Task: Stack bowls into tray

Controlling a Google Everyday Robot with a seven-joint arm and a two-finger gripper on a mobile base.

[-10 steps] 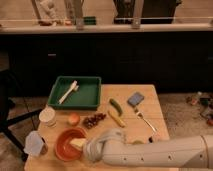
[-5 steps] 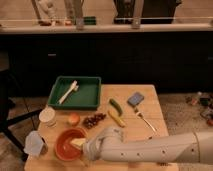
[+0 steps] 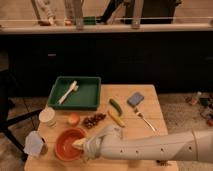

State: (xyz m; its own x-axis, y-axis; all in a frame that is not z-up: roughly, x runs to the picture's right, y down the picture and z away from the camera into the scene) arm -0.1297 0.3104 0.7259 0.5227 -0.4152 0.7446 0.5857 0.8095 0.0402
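The orange bowl [image 3: 65, 145] sits near the front left corner of the wooden table [image 3: 150, 135]. My gripper [image 3: 81, 145] is at the bowl's right rim, reaching in over it from the right, with my pale arm [image 3: 150, 147] stretched along the table's front edge. The dark green tray [image 3: 85, 100] stands at the back left of the table, well beyond the bowl, with a white utensil [image 3: 67, 92] lying in it. The dark purple bowl is not in view.
A small white lidded cup [image 3: 47, 116] and a pale crumpled object [image 3: 34, 144] are left of the bowl. An orange fruit [image 3: 73, 119], grapes [image 3: 93, 120], a banana [image 3: 116, 119], a green vegetable [image 3: 115, 106], a blue sponge [image 3: 135, 99] and a fork [image 3: 145, 120] lie mid-table.
The gripper has stayed at the orange bowl's right rim. The rear part of the arm has risen slightly at the right edge. The bowl and other objects have not moved.
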